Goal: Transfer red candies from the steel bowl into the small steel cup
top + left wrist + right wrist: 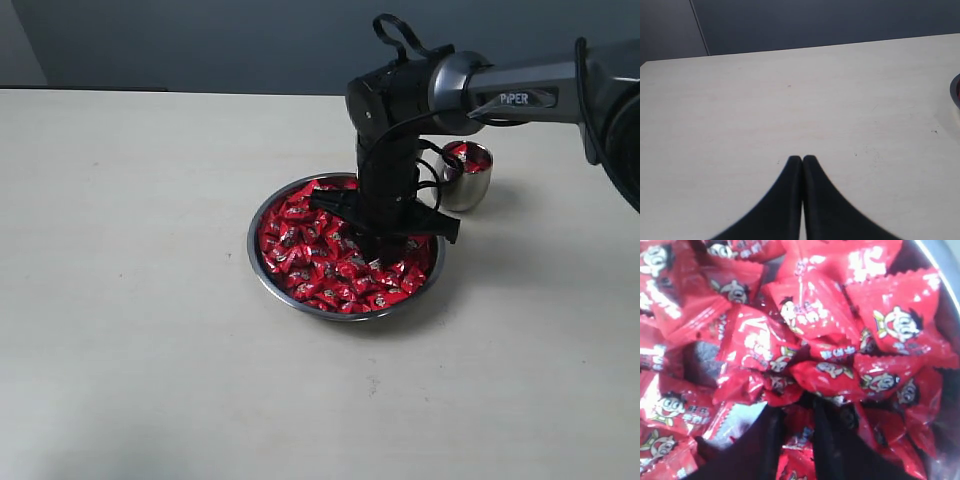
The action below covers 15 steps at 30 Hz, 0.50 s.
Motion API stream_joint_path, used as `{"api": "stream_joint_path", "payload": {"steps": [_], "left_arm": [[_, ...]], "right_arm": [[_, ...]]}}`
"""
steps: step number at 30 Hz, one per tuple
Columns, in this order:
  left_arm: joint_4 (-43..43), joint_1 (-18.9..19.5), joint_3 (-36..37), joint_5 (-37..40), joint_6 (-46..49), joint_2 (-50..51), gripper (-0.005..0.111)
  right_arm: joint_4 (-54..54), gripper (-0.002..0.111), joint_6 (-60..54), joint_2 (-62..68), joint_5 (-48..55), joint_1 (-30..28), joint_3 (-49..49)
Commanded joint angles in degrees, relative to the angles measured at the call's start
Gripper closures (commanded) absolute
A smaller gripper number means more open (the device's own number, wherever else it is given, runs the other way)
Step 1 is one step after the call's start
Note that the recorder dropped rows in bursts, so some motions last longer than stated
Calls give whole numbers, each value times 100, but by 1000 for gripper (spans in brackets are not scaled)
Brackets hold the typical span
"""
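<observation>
The steel bowl (251, 240) sits mid-table, heaped with red candies (300, 250). My right gripper (376, 254) reaches straight down into the pile. In the right wrist view its black fingers (765, 440) are buried among the red candies (805, 315), and the gripper (799, 412) is shut on one red candy (798, 440) wedged between them. The small steel cup (468, 186) stands just behind the bowl to the right, with a few red candies (466, 156) inside. My left gripper (802, 159) is shut and empty over bare table; the exterior view does not show it.
The right arm (520, 95) comes in from the right, above the cup. A sliver of the bowl's rim (956, 92) shows at the edge of the left wrist view. The pale tabletop (130, 300) stretches to the left and front of the bowl.
</observation>
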Motion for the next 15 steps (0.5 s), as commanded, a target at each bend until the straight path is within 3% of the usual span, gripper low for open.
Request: {"api": "stream_joint_path", "payload": {"steps": [1, 15], "left_arm": [[10, -2, -48, -45, -27, -27, 106], [10, -2, -48, -45, -27, -27, 106]], "right_arm": [[40, 105, -157, -138, 103, -31, -174], [98, 105, -901, -302, 755, -31, -758]]}}
